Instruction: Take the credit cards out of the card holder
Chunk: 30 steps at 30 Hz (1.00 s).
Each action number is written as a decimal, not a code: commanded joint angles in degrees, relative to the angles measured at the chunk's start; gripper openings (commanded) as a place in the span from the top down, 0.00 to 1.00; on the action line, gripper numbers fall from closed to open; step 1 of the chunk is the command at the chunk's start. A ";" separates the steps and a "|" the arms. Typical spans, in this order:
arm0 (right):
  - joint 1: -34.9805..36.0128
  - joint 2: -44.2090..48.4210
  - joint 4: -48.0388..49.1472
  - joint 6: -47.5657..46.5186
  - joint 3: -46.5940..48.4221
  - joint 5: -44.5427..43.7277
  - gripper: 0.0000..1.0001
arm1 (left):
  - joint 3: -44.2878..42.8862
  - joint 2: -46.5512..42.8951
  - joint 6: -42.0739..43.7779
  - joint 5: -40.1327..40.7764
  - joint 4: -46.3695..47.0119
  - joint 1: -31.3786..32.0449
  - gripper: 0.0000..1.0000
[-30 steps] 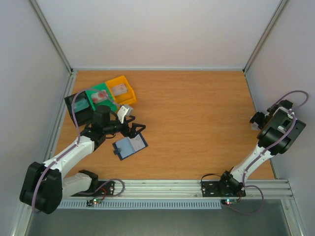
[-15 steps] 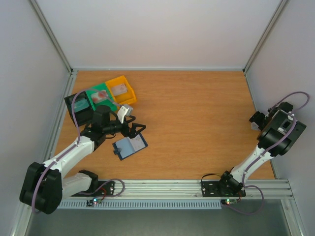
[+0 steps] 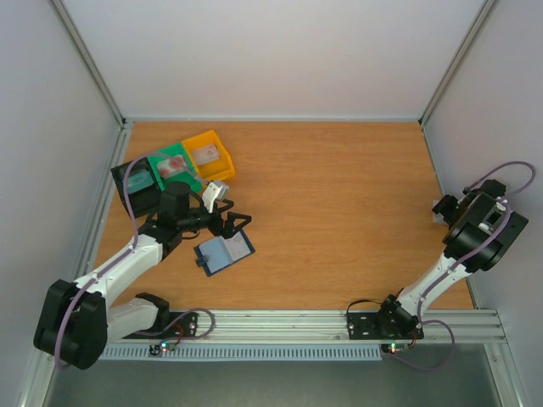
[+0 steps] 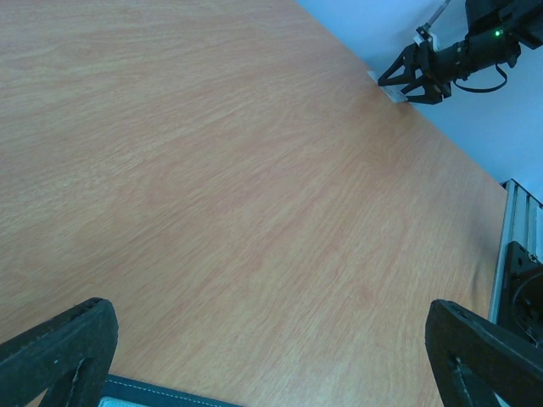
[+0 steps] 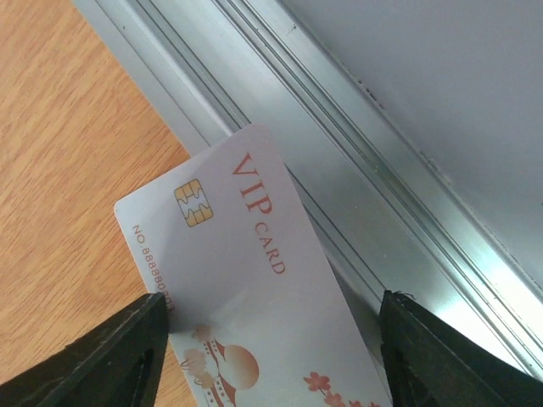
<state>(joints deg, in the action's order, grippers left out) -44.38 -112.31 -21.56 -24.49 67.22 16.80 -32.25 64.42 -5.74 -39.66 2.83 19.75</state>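
Open navy card holder lies flat; a pale VIP credit card overlaps the metal rail.

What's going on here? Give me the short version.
Two arms are working on emptying a card holder, which lies open on the table by the left arm. The left gripper hangs well above the table, jaws wide, holding nothing. The right gripper is at the table's far right edge with a pale VIP card between its fingers, beside the metal rail; whether it grips the card is unclear. Pale cards lie in the green bin and yellow bin.
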 commanded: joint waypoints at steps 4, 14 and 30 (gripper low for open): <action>-6.24 0.67 0.16 10.91 -4.41 -8.75 0.40 | 0.11 -1.04 -0.30 -0.95 2.22 0.20 0.01; -5.59 2.72 -0.26 10.59 -5.02 -8.13 0.50 | 0.36 -0.97 -0.32 -1.18 2.50 0.20 0.00; -2.55 5.55 -3.57 10.29 -4.03 -13.78 0.58 | 0.66 -1.25 -0.94 -1.73 3.30 0.20 0.01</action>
<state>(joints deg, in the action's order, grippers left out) -43.90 -108.57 -19.07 -22.44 63.61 11.99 -32.14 64.42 -6.04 -40.23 2.92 19.75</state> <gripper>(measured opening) 0.431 0.994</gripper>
